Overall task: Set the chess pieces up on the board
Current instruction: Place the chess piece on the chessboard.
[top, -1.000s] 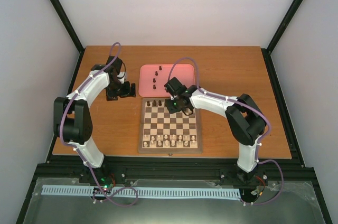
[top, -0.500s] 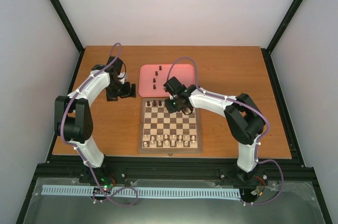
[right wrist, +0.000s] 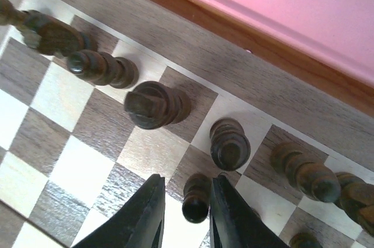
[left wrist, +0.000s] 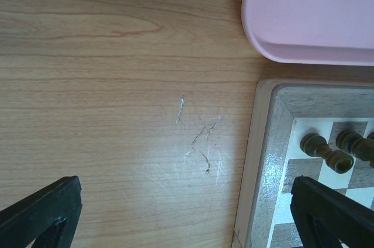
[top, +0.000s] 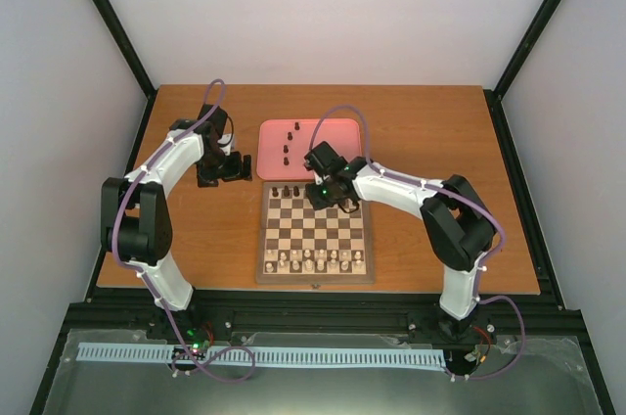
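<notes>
Chess pieces [right wrist: 155,104] partly set on board [top: 315,278], four on tray [top: 333,141]. R gripper [right wrist: 188,194] ajar round pawn [right wrist: 196,202]; L gripper [left wrist: 184,195] wide, empty.

One board [top: 315,279]. One pink tray [top: 328,146], four dark chess pieces [top: 286,149] on it. Pale pieces [top: 309,258] on board: count unclear.

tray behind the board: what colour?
Plain pink, no pattern. The tray shows best in the top view.
</notes>
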You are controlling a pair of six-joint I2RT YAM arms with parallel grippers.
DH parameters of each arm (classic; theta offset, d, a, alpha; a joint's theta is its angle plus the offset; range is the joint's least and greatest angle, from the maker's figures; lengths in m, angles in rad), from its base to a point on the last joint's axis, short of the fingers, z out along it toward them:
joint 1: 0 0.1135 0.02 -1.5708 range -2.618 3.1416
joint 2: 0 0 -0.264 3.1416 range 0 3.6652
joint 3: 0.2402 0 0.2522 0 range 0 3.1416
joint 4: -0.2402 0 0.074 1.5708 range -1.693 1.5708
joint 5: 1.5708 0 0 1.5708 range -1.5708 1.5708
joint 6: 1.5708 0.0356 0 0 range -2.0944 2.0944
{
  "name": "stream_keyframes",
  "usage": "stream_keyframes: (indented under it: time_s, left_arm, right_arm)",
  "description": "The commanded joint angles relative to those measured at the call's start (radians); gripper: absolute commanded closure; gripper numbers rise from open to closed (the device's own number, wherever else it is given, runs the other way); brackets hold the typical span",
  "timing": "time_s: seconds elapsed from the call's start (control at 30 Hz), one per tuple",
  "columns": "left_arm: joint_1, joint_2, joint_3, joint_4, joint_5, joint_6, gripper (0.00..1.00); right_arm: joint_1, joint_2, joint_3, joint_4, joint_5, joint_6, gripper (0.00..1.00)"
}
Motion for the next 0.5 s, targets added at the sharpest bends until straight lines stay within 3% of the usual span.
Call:
stream_keyframes:
  time_s: [0.0, 0.17, 0.3, 0.47]
  left_arm:
    - [-0.003, 0.005, 0.036, 0.0, -0.008, 0.016, 0.0]
    - [-0.003, 0.007, 0.04, 0.0, -0.012, 0.016, 0.0]
    - [-0.003, 0.006, 0.049, -0.005, -0.015, 0.016, 0.0]
    - [-0.003, -0.004, 0.054, -0.012, -0.014, 0.015, 0.0]
  right_arm:
    - [-0.002, -0.065, 0.022, -0.019, -0.011, -0.015, 0.76]
    - [-0.001, -0.113, 0.052, -0.073, -0.014, -0.021, 0.72]
    - [0.002, -0.171, 0.081, -0.13, 0.022, -0.025, 0.55]
    - [-0.007, -0.158, 0.224, -0.219, 0.08, -0.066, 0.53]
